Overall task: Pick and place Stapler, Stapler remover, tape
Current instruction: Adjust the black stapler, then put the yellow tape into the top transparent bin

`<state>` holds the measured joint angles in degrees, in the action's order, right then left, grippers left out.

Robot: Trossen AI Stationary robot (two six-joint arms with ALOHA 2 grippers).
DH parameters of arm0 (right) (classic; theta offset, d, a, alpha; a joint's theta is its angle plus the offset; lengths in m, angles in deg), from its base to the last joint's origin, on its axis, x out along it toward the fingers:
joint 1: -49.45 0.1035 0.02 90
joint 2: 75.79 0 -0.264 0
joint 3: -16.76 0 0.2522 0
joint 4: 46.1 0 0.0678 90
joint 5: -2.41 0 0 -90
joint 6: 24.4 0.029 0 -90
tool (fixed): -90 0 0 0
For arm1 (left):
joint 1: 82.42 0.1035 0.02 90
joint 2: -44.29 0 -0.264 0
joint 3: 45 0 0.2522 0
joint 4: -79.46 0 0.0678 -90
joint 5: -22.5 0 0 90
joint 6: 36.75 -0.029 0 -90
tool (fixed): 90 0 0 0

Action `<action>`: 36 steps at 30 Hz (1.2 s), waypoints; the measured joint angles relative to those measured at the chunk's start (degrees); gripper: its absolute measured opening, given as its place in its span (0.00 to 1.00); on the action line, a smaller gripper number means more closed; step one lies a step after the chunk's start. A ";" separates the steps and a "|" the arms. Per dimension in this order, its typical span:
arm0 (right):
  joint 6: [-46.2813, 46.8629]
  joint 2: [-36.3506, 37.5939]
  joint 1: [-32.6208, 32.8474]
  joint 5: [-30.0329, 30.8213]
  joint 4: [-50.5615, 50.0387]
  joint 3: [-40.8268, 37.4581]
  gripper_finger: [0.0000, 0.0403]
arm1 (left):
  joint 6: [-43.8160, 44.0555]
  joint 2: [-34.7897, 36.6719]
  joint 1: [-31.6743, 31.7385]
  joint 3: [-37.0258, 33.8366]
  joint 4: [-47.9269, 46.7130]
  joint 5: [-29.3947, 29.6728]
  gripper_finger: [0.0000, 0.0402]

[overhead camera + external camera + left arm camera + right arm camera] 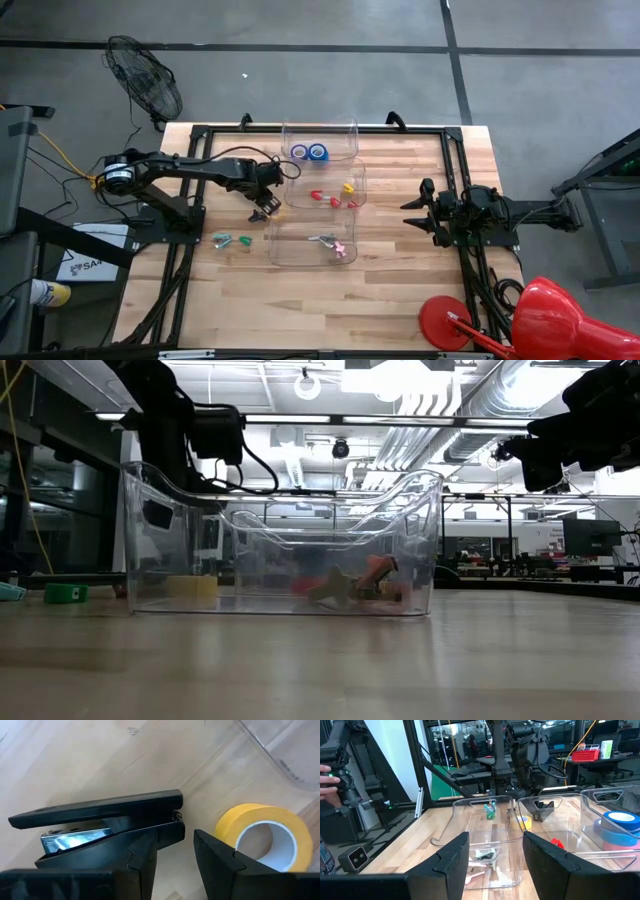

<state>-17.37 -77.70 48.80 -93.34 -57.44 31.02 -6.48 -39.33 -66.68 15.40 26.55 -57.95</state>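
**A:** What's the left gripper doing?

**B:** It's hovering, fingers narrowly parted and empty, between the black stapler on one side and the yellow tape on the other. Probably lining up a grab. The right gripper is waiting, open.

White sheet on floor by table — "SA" readable, rest cut.

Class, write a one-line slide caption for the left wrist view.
Left tool open above a black stapler, beside a yellow tape roll.
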 joint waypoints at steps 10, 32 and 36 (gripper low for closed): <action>0.01 0.00 0.00 -0.01 0.00 0.00 0.44 | 1.52 0.02 -0.83 0.00 1.24 -1.40 0.31; 0.01 0.02 0.00 0.00 0.00 0.00 0.44 | -19.62 -0.47 -3.91 6.25 -4.34 -0.34 0.31; 0.02 0.00 0.00 -0.01 0.00 0.00 0.44 | -27.83 -1.06 -4.16 6.24 -3.61 0.90 0.31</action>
<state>-17.36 -77.70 48.80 -93.35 -57.44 31.02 -34.31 -40.39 -70.84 21.63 22.94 -57.05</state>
